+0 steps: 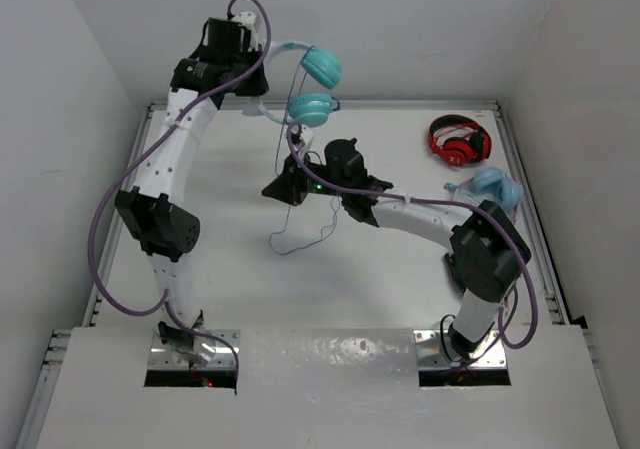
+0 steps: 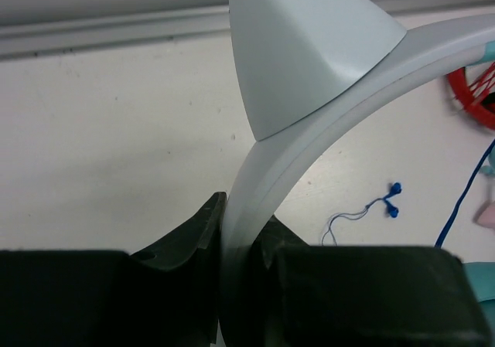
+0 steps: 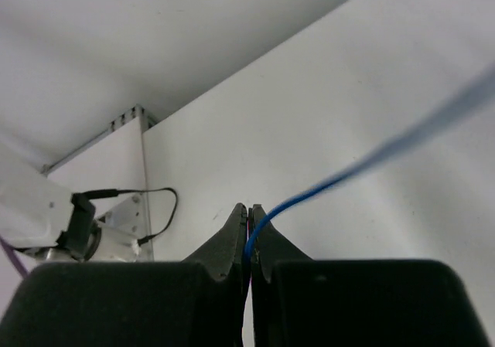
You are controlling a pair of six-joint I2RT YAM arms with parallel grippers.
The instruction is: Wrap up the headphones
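While held aloft near the far edge of the table (image 1: 380, 289), listed as follows. Headphones (image 1: 318, 87): teal, round ear cups one above the other in the top view, clear of the surface; pale headband (image 2: 309, 134) bearing a pointed ear-like fin (image 2: 302, 53) (very large in the left wrist view). Left gripper (image 2: 244, 212): clamped tight on the headband, dark fingers (image 2: 193, 239) pressed to either side of the band, no gap to see. Cable (image 3: 309, 191): thin, blue at close range, dark from above; drops from the upper cup, passes through the right gripper (image 3: 248, 212), trails on down in a loose loop onto the table. Right gripper: closed to a sliver, pinching that cable between its fingertips; sits below the cups, out over the middle of the table, apart from the left gripper. Red headphones (image 1: 458, 139): lying flat at the far right of the table. Paler blue headphones (image 1: 492, 187): just nearer than the red pair, beside the right arm's elbow, well apart from both grippers.
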